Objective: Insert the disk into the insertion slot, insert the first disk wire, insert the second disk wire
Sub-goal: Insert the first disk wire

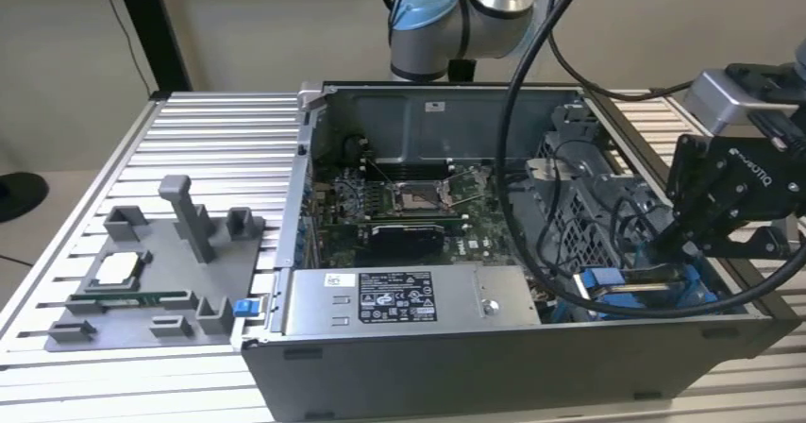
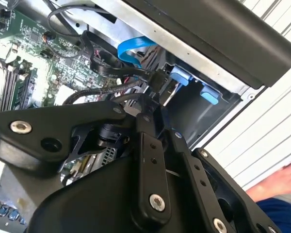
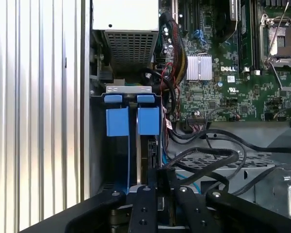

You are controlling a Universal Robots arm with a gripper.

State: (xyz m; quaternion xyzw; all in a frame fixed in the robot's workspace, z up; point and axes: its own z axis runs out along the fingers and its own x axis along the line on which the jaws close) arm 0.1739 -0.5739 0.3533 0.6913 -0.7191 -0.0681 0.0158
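Two black fingers of the pincer (image 3: 163,178) look clamped on a small hard plastic wire plug (image 2: 158,80); its rubbery cord bends, so the body is the place to grip. Just beyond, the disk (image 3: 146,158), rigid grey metal, stands in the blue-railed slot (image 3: 117,124), four o'clock of the motherboard (image 1: 403,206) in the exterior view

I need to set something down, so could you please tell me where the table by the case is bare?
The slatted table is bare behind the fixture tray, at the exterior view's left of the case, and along the strip in front of that tray. It is crowded at the insertion slot, where black cables loop around the hand.
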